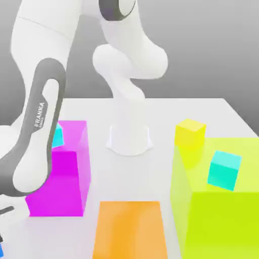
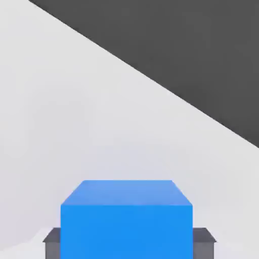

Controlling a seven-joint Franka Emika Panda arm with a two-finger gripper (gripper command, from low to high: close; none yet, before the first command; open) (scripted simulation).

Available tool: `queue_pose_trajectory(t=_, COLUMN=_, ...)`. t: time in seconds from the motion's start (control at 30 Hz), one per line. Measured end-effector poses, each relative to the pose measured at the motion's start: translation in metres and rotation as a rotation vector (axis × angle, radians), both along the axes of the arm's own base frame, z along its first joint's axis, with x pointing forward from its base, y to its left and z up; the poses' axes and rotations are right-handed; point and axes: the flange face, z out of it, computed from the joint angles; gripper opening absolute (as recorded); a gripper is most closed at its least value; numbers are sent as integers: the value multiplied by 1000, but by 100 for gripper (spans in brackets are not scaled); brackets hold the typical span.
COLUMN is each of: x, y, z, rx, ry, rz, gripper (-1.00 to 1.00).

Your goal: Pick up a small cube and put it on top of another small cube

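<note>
Blue cube point(image 2: 126, 222) between two dark grey fingertips point(image 2: 52, 242) in the hand view, one pad at each side face, apparently touching — pincer point(image 2: 126, 245) clamped on the small cube. Pale table point(image 2: 76, 126) spread out beyond the cube, meeting a dark background along a diagonal edge.

Seen from the exterior view: white arm point(image 1: 38, 131) bending down along that view's left, dark grey panel marked FRANKA on the forearm, hand mostly cut off at the lower left corner. Only a sliver of blue visible at that corner's edge. Arm base point(image 1: 129, 139) planted on the white table near the middle rear.

Magenta box point(image 1: 63, 174) on the exterior view's left, partly behind the forearm, with a small cyan cube point(image 1: 58, 135) showing at its upper edge — resting on it or inside it, cannot tell which. Orange box point(image 1: 131, 230) at front centre. Large yellow-green box point(image 1: 222, 222) on the exterior view's right, a second cyan cube point(image 1: 224, 170) tilted against its top region, a small yellow cube point(image 1: 190, 133) on top at its rear corner.
</note>
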Motion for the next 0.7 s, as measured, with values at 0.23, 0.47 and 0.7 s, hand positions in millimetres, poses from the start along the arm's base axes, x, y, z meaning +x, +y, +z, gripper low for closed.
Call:
queue_pose_trajectory(t=0.23, x=-1, y=4, z=65, rx=9, ry=-2, rz=-26, gripper=-100)
queue_pose_trajectory(t=0.47, x=-16, y=35, z=145, rx=59, ry=-11, rz=-209, gripper=-100)
queue_pose_trajectory(t=0.7, x=-47, y=69, z=215, rx=81, ry=-3, rz=-395, gripper=-100)
